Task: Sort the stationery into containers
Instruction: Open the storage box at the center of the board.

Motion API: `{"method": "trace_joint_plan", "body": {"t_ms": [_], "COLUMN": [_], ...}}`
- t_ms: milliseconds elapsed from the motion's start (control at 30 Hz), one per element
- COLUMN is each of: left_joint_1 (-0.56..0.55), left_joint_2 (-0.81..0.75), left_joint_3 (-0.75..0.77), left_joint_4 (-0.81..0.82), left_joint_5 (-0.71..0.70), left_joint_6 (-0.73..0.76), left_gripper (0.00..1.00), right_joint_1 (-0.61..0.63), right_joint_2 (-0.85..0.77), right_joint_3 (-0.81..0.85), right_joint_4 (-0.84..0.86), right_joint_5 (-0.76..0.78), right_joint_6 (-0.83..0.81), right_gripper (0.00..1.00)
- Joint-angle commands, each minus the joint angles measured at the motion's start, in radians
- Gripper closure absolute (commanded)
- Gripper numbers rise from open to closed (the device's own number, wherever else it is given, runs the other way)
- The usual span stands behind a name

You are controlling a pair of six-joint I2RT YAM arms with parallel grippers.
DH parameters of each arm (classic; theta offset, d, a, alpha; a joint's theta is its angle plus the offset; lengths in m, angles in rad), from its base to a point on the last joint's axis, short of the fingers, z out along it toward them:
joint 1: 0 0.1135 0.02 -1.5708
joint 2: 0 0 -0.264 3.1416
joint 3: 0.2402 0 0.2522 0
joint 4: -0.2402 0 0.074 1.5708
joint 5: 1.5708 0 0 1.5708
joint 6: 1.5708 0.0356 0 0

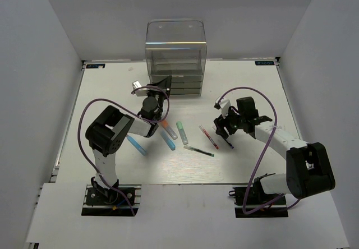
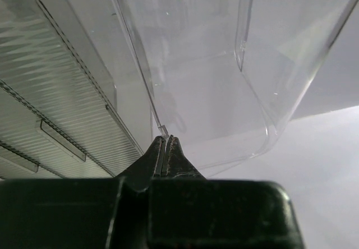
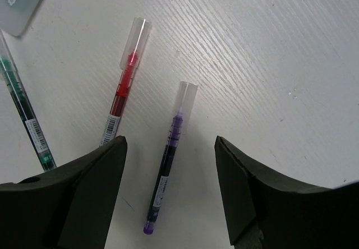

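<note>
I count seven loose pieces on the table (image 1: 112, 86), left to right: one light-blue marker (image 1: 136, 145), a second light-blue marker (image 1: 169, 142) just beside one orange marker (image 1: 169, 130), one mint-green marker (image 1: 182, 132), one green pen (image 1: 198, 151), one red pen (image 1: 208, 137) and one purple pen (image 3: 168, 159). One clear cabinet (image 1: 175, 41) stands at the far edge. My left gripper (image 2: 166, 141) is pressed shut, its tips at the thin edge of a clear drawer (image 2: 213, 92); whether it pinches that edge I cannot tell. My right gripper (image 3: 171, 142) stands wide and holds nothing, with the purple pen lying flat between its jaws.
</note>
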Motion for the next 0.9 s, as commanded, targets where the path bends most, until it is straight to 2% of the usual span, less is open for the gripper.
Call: {"method": "trace_joint_plan", "body": {"t_ms": [0, 467, 700, 867], "left_joint_1": [-0.004, -0.004, -0.004, -0.004], "left_joint_2": [-0.091, -0.143, -0.161, -0.161], "left_joint_3": [0.014, 0.042, 0.042, 0.042], "left_joint_4": [0.063, 0.063, 0.054, 0.054], "left_joint_5": [0.05, 0.06, 0.06, 0.06], "left_joint_6": [0.036, 0.054, 0.054, 0.054], "left_gripper": [1.0, 1.0, 1.0, 1.0], "right_joint_1": [0.015, 0.058, 0.072, 0.081], "right_joint_2": [-0.001, 0.102, 0.082, 0.112], "right_joint_3": [0.031, 0.048, 0.05, 0.071], "right_joint_4": [0.006, 0.038, 0.057, 0.057], "right_joint_5": [-0.028, 0.104, 0.113, 0.196], "right_joint_6": [-0.015, 0.008, 0.005, 0.006], "right_gripper": [0.3, 0.3, 0.3, 0.31]}}
